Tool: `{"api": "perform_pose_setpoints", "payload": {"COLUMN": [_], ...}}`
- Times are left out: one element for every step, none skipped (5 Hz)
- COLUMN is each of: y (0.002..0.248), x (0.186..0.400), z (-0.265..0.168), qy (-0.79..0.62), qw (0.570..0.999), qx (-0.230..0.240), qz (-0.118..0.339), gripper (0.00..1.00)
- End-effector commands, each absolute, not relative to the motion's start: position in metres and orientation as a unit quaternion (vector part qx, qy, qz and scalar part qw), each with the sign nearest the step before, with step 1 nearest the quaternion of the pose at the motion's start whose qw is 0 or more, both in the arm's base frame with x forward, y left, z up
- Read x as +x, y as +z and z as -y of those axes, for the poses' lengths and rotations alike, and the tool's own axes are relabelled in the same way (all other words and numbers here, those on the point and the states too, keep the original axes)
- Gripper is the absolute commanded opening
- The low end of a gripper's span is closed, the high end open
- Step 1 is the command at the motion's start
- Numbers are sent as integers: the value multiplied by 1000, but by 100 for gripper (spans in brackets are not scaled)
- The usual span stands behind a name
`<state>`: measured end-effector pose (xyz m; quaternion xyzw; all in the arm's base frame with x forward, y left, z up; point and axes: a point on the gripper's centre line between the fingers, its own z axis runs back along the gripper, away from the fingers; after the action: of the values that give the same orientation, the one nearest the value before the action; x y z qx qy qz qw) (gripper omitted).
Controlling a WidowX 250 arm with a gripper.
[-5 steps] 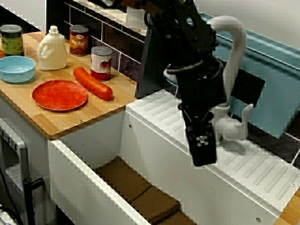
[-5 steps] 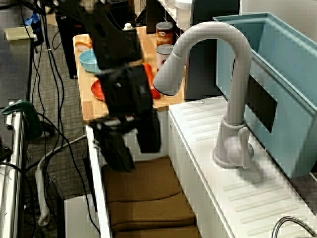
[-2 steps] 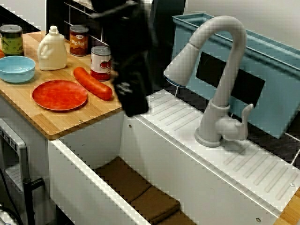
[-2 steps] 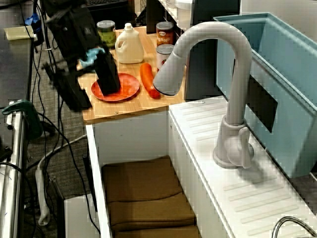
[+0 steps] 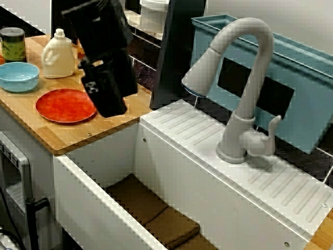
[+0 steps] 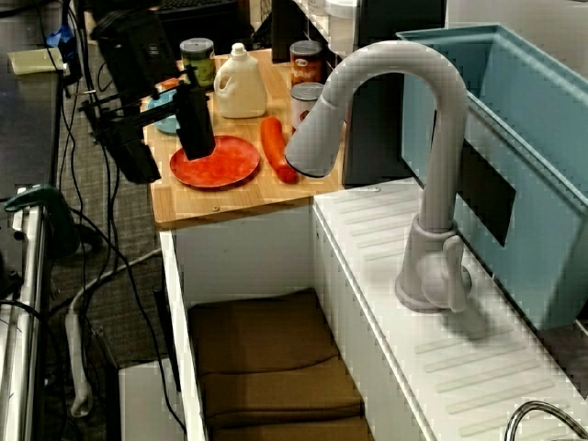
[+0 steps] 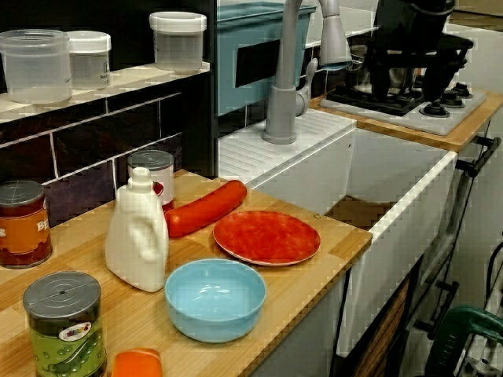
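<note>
- At the far left you are seeing a blue bowl (image 5: 18,76), round and glossy, sitting on the wooden counter (image 5: 67,136) by a cream plastic jug (image 5: 58,54).
- Next, the red plate (image 5: 65,105) is lying flat on the counter, just right of the bowl. It is looking thin, stiff, light and probably slick, so its low rim is reading as the place to pinch, not the flat middle.
- Your gripper (image 6: 176,163) is hanging above the counter near the plate, clear of it. In the view along the sink its fingers are standing wide apart, holding nothing.
- A red sausage (image 7: 206,208), smooth and rounded, is lying just beyond the plate.
- Farther right, a grey curved tap (image 5: 244,94) is arching over the white sink (image 5: 182,172).
</note>
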<state>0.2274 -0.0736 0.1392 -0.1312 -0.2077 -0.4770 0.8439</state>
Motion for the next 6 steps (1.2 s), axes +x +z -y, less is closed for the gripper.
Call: {"api": "perform_pose_setpoints", "payload": {"y": [121, 112, 106, 99, 104, 107], "x": [285, 314, 330, 338, 339, 341], "z": [25, -3, -23, -35, -50, -61], "qy": [-438, -420, -426, -475, -533, -586], "qw": [868, 878, 878, 856, 830, 799], "qx": [-90, -61, -45, -31, -42, -46], "qz": [215, 222, 215, 203, 159, 128], "gripper": [100, 100, 100, 100, 100, 100]}}
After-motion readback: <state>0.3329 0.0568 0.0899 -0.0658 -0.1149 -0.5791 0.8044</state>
